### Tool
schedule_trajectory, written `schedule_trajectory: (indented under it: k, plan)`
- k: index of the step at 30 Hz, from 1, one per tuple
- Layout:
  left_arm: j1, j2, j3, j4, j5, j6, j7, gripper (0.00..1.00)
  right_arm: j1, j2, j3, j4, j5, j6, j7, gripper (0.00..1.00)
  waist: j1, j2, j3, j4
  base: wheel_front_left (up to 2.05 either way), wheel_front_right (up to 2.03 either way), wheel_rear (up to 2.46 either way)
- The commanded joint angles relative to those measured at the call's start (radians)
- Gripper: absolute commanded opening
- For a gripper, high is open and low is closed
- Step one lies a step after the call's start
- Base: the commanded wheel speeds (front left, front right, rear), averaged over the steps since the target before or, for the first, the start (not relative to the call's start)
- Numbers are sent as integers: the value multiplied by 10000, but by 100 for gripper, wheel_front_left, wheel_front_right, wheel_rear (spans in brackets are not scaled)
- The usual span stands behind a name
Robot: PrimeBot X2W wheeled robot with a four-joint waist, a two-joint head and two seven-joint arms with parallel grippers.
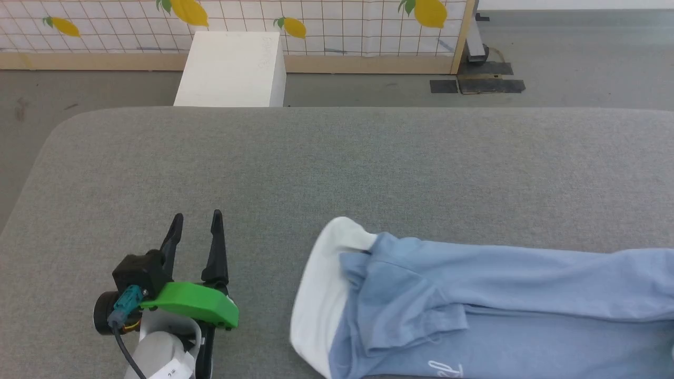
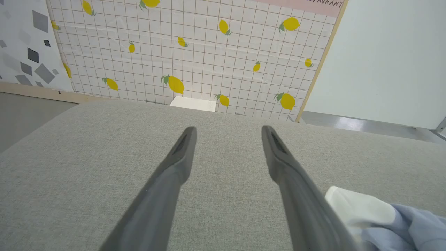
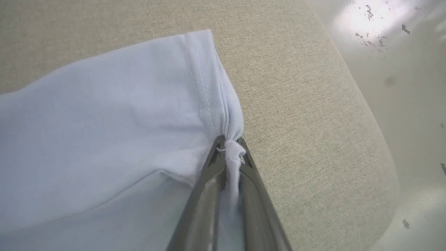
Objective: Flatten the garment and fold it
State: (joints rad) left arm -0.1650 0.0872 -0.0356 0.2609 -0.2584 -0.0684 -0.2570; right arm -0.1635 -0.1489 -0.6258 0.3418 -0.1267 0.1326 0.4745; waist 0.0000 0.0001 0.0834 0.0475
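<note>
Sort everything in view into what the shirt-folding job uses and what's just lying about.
Job: light blue hooded shirt; right gripper, jaws shut on its hem; left gripper, jaws open; grey padded table.
Lying about: white box; lemon-print tiled panel; black tape patches on the floor.

COUNT | garment (image 1: 474, 295): 1 | white hood (image 1: 321, 295) on it: 1 | tabletop (image 1: 337, 168): 1 | my hands: 2, namely left hand (image 1: 197, 214) and right hand (image 3: 229, 143) | fingers (image 2: 174, 167) per hand: 2 | white box (image 1: 231, 68): 1 | lemon-print panel (image 1: 342, 47): 1 | lemon prints (image 1: 292, 27) I count in the head view: 4
</note>
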Motion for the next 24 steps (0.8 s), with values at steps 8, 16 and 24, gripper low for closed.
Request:
schedule_trajectory:
  k: [8,16,24]
  plan:
    - [6,-134,137,56,225,-102,-47,100,296,373,585,-1144,186,-19,670,0,0,-1,-158,48,0,0,0]
    - [19,-158,147,61,326,-174,-47,100,1438,762,3521,-5619,1473,-19,2921,0,0,-1,-159,140,0,0,0]
    - [-191,-197,120,-43,371,-236,-47,100,815,333,7801,-7356,2028,-19,3956,0,0,-1,106,396,0,0,0]
